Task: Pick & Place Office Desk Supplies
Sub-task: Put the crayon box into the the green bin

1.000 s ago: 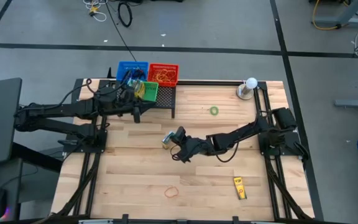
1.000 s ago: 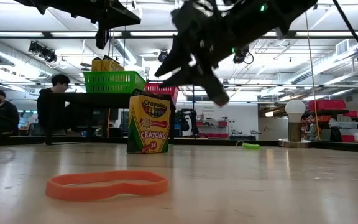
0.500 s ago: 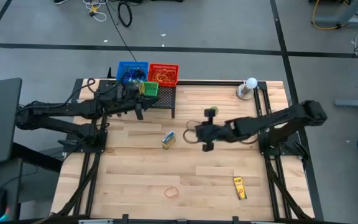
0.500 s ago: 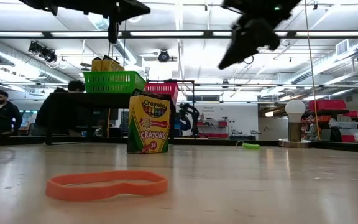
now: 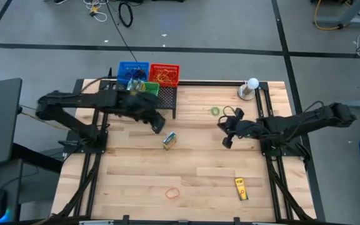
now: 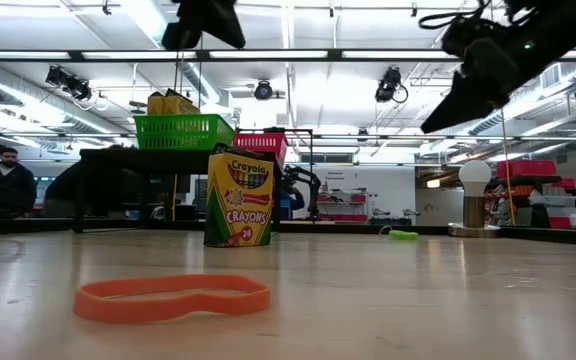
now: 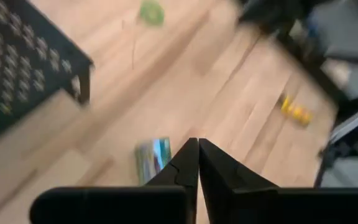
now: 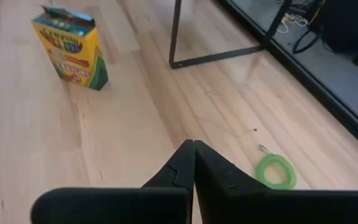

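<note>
Crayon box [image 5: 170, 140] stands upright mid-table, beside the closed, empty left gripper [image 5: 158, 125]; green band [image 5: 215, 111] lies near the right gripper [image 5: 225, 141], also pinched shut on nothing; orange band [image 5: 173, 192] near the front edge.

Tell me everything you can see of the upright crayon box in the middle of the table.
The crayon box is a yellow and green printed carton, cardboard by the look of it, marked "Crayola Crayons" with drawn crayon tips. It stands upright on its base on the bare wooden table, near the middle and just in front of the black rack. Its top flap looks closed. Nothing touches it but the table; both pincers are off it.
</note>
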Controlling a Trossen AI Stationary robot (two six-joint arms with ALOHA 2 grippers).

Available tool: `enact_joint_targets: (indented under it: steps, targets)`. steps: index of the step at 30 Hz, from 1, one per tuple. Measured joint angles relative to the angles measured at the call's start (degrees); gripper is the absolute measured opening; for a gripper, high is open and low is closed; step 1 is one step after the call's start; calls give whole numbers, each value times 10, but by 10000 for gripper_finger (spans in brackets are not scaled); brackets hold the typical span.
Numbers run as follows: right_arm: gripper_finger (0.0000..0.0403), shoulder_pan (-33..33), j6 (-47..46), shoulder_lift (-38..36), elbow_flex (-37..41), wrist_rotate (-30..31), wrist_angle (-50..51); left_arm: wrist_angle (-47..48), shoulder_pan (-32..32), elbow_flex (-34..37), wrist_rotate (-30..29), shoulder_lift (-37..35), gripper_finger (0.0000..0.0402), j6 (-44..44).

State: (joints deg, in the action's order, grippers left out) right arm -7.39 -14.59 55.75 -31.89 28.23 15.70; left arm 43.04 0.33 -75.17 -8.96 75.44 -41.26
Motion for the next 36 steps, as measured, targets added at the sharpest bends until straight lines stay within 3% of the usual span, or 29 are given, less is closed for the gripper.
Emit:
enact_joint_targets:
  steps: [5, 9, 15, 21, 25, 36]
  targets:
    - [4, 0, 4, -56, 16, 1, 4, 139, -20, -129, 7, 130, 56, -29]
    - [4, 0, 16, -77, 16, -6, 4, 170, -23, -189, 20, 214, 100, -51]
    - [11, 0, 50, -88, 17, -18, 9, 173, -26, -222, 47, 304, 170, -86]
    - [6, 0, 64, -87, 17, -35, 8, 209, -26, -223, 45, 338, 227, -128]
    - [9, 0, 66, -87, 17, -35, 8, 242, -26, -223, 30, 342, 243, -145]
    - [10, 0, 80, -87, 17, -37, 1, 230, -17, -223, 45, 384, 237, -135]
